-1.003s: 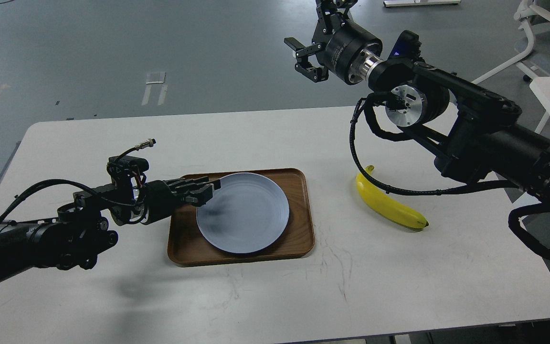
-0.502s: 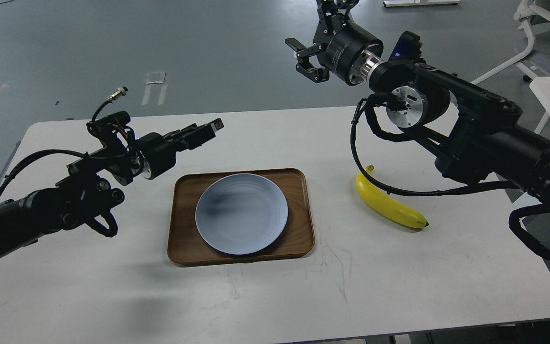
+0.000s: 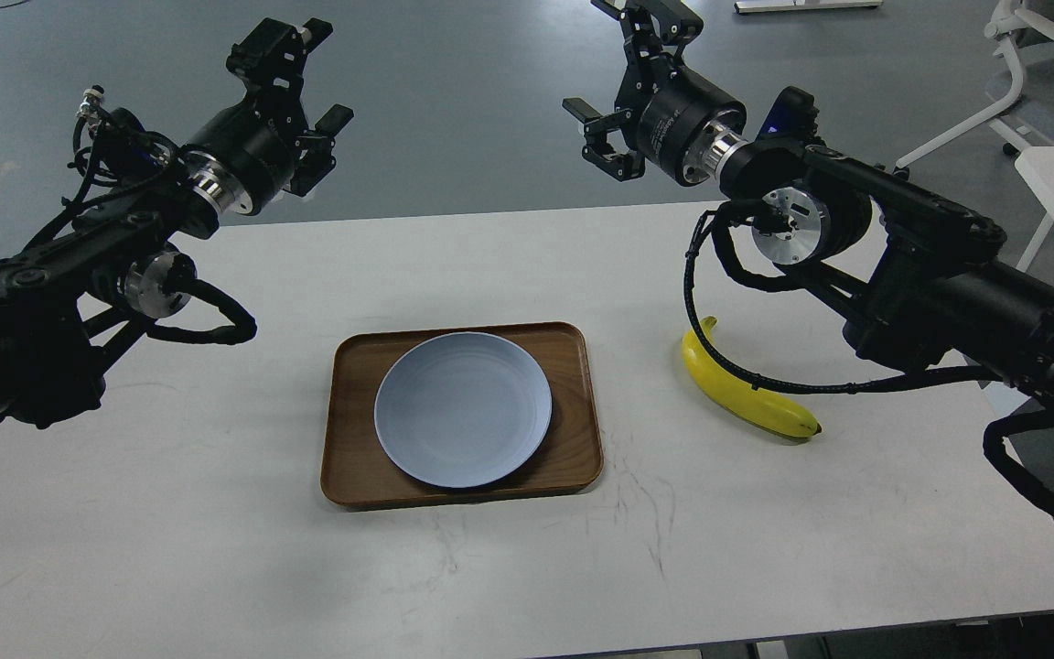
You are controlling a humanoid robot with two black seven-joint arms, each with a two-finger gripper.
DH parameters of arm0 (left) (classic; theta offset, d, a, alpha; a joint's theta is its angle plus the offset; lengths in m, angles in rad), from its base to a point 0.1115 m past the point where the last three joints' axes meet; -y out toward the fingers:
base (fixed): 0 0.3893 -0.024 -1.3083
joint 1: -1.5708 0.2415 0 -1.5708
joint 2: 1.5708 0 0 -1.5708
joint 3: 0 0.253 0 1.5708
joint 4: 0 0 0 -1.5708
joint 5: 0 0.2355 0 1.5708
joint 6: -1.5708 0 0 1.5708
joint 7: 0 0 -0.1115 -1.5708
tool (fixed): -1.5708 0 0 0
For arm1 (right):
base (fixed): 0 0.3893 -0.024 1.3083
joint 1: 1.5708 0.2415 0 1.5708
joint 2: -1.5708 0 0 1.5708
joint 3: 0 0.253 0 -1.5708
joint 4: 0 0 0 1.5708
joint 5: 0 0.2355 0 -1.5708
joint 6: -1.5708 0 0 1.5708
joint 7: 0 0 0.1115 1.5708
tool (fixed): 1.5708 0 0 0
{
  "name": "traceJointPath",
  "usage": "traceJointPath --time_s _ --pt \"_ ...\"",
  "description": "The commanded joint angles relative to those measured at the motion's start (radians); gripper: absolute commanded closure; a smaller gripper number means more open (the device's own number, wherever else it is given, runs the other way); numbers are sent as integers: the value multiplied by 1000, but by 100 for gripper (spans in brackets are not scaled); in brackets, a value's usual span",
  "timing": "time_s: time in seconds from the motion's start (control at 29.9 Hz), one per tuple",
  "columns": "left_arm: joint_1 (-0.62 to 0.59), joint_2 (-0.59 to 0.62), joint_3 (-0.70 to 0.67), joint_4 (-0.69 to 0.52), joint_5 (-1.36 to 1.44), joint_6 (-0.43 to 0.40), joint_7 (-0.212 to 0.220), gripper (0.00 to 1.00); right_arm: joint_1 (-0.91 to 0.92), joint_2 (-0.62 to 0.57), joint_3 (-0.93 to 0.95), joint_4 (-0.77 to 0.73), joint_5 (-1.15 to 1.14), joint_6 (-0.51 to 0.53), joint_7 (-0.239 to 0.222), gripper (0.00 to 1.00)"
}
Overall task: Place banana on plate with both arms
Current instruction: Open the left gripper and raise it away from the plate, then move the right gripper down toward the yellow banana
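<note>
banana (image 3: pixel 748 392) lies on the table right of the plate (image 3: pixel 463 408), clear of it, long axis running from far-left stem to near-right tip. my right gripper (image 3: pixel 623 87), fingers spread and empty, hangs above and beyond it, nearer than my left gripper (image 3: pixel 307 78), likewise open.

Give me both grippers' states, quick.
Left gripper: open, holding nothing.
Right gripper: open, holding nothing; banana lies on the table.

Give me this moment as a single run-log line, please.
banana: on table, right of tray | plate: empty, on tray | left gripper: raised, open | right gripper: raised, open
</note>
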Motion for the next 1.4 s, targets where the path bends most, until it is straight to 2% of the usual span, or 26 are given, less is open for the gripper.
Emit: traceJointPath --time_s 0.0,0.03,0.1,0.37,0.47,0.5,0.54,0.6,0.7,0.87,1.07,1.17,1.24,1.27,1.37 --pt "56 58 -74 -137 -41 -10 126 2 -6 5 -1 -1 0 0 0 0" --pt "68 63 -97 -154 -41 -7 158 2 -6 6 -1 -2 0 0 -2 0" --pt "82 63 -114 -154 -43 -6 177 2 -6 8 -1 -4 0 0 -2 0" --pt "145 63 -165 -156 -44 -6 181 2 -6 -8 -14 5 -44 -35 9 0" --pt "145 77 -165 -156 -43 -10 180 2 -3 -90 -20 51 -220 -96 38 0" --pt "145 83 -165 -156 -41 -10 178 2 -6 -130 -23 93 -321 -119 67 0" --pt "145 83 -165 -156 -41 -10 178 2 -6 -130 -23 93 -322 -119 68 0" --pt "145 86 -164 -156 -41 -9 175 2 -7 -199 -105 146 -524 -177 138 0" --pt "145 86 -162 -156 -33 -6 169 2 -9 -262 -220 165 -745 -306 193 0" --pt "145 86 -162 -156 -35 -6 181 2 -15 -334 -381 165 -992 -446 204 0" --pt "145 88 -163 -156 -41 -3 180 2 -63 -422 -423 173 -983 -466 204 0" --pt "146 89 -163 -156 -41 -3 178 2 -98 -486 -400 267 -980 -481 206 0" --pt "146 92 -163 -154 -41 -3 180 2 -100 -544 -385 314 -982 -478 213 0" --pt "148 97 -163 -154 -41 -4 180 2 -96 -583 -382 352 -986 -477 231 0" --pt "155 101 -162 -154 -35 -3 177 2 -100 -600 -385 357 -996 -477 244 0"
